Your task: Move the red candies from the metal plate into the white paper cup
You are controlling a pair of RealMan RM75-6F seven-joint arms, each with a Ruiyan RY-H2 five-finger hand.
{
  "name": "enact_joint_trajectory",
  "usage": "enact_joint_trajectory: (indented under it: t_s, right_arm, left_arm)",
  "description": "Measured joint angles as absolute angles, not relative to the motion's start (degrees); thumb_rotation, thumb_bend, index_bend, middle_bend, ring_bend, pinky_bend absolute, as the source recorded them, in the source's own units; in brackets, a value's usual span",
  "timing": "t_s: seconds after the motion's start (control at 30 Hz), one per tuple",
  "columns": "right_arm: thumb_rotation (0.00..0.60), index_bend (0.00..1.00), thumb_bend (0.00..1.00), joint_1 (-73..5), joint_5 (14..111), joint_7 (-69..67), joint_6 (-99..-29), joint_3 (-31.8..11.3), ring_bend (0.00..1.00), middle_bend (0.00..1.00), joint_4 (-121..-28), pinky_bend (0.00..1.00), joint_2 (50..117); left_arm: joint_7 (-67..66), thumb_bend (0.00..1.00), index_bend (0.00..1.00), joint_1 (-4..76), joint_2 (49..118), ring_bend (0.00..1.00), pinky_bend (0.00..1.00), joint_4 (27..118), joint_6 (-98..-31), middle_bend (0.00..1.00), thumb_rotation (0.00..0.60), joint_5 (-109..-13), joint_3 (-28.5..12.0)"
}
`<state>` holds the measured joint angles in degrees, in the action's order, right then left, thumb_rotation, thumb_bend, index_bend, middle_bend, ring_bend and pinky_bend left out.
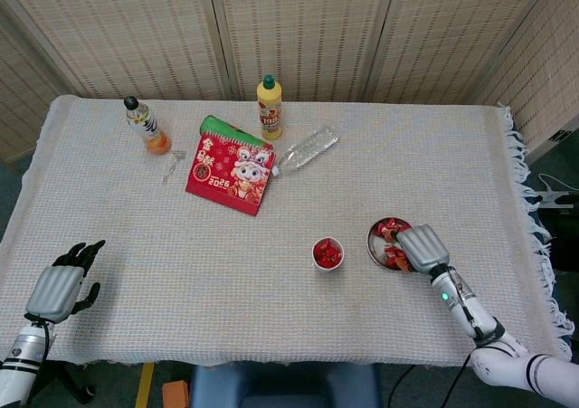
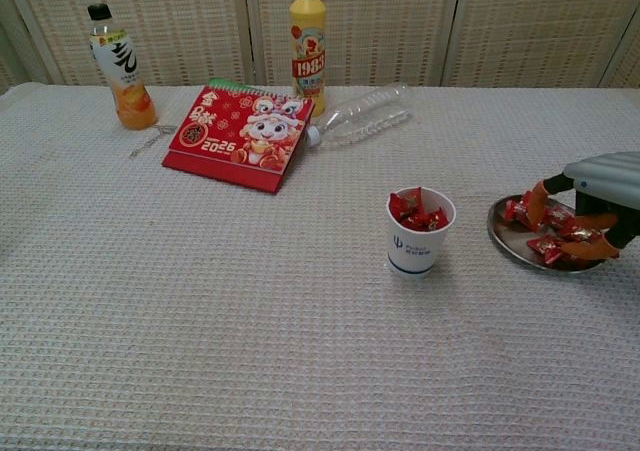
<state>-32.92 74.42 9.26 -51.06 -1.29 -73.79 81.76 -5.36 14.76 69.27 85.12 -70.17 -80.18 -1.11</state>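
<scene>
A table draped in a beige woven cloth (image 1: 298, 168) is shown from above and from chest height. The metal plate (image 2: 505, 243) is placed near the right front of the table, with red candies (image 2: 552, 246) lying in it; just beside it, to the left and apart from it, the white paper cup (image 2: 418, 233) is seen upright, with more red candies (image 2: 414, 209) heaped in its mouth. The right hand (image 1: 421, 247) is lowered over the plate, its orange-tipped fingers (image 2: 537, 200) curved down among the candies; whether a candy is pinched between them cannot be told. The left hand (image 1: 61, 285) is held at the table's front left edge, well apart from the cup, with its fingers spread and nothing in it. Toward the back of the table are seen a red calendar (image 2: 238, 136) bearing a cartoon figure, an orange drink bottle (image 2: 119, 67), an upright yellow bottle (image 2: 308, 47), and a clear empty plastic bottle (image 2: 361, 117) lying on its side.
</scene>
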Motion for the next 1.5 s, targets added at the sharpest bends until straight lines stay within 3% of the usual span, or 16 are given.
enact_joint_trajectory:
  t_s: [0.17, 0.77, 1.5]
  right_arm:
    - [0.600, 0.43, 0.27, -32.9, 74.2, 9.9, -50.1, -1.0, 0.92, 1.00, -73.0, 1.00, 82.3]
    - [0.600, 0.38, 0.27, -33.4, 74.9, 9.4, -49.0, -1.4, 0.92, 1.00, -74.4, 1.00, 82.5]
    - [0.600, 0.57, 0.27, -33.3, 74.1, 10.9, -49.6, -2.0, 0.93, 1.00, -73.0, 1.00, 84.4]
  left_arm:
    - [-5.3, 0.48, 0.00, 14.8, 69.3, 0.07, 0.24, 85.0, -70.1, 0.12, 0.600, -80.1, -1.1]
    - [-4.7, 0.48, 0.00, 14.8, 69.1, 0.07, 0.24, 84.9, -70.0, 0.12, 0.600, -80.1, -1.2]
    - [-4.3, 0.48, 0.00, 14.8, 68.9, 0.07, 0.24, 84.9, -70.2, 0.12, 0.600, -80.4, -1.1]
